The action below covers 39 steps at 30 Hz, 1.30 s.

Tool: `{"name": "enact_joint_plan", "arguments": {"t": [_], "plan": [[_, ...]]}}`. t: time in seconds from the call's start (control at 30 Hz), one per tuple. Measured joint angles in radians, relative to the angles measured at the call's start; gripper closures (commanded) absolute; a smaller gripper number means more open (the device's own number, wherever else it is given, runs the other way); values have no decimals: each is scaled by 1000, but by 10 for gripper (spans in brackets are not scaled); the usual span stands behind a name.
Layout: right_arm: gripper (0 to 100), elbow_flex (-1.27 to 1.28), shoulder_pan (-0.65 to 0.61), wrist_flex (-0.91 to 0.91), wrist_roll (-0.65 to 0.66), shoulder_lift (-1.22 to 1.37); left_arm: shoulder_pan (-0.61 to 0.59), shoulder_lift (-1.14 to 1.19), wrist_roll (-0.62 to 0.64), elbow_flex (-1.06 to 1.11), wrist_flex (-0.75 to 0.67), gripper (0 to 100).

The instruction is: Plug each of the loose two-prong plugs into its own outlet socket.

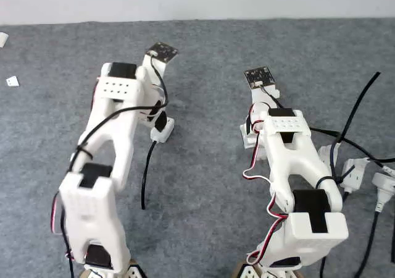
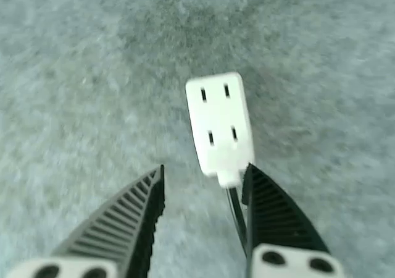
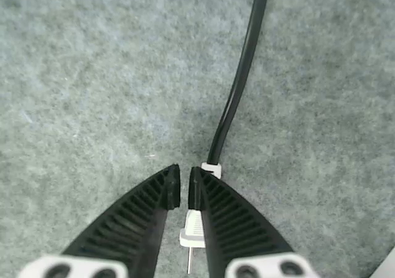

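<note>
Black ribbed jaws of the right gripper [image 3: 184, 179] are shut, empty, above a white plug [image 3: 192, 228] at lower centre, prongs free, likely ready for a socket. The left gripper [image 2: 203, 170] gapes around the white outlet block [image 2: 220, 126] mid-frame, probably to steady it. Grey carpet [image 1: 210, 55] underlies all; spare plugs [image 1: 355, 174] lie at the high view's right edge.

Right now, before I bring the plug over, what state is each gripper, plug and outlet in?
left gripper: open, at the cord end of the outlet block.
outlet block: flat on the carpet, both slot pairs empty.
right gripper: shut and empty, above the white plug.
white plug: on the carpet, not held, prong bare, not plugged in.
loose plugs: lying on the carpet, unplugged.
</note>
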Motion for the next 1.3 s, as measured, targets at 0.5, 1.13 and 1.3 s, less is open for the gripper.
{"name": "enact_joint_plan", "arguments": {"t": [0.5,1.13,1.3], "plan": [[965,0,0,-15,0,0,-5,299,-9,-272,72,805],[965,0,0,-15,0,0,-14,361,20,-480,198,805],[965,0,-5,-15,0,0,-18,376,20,-482,198,805]]}}
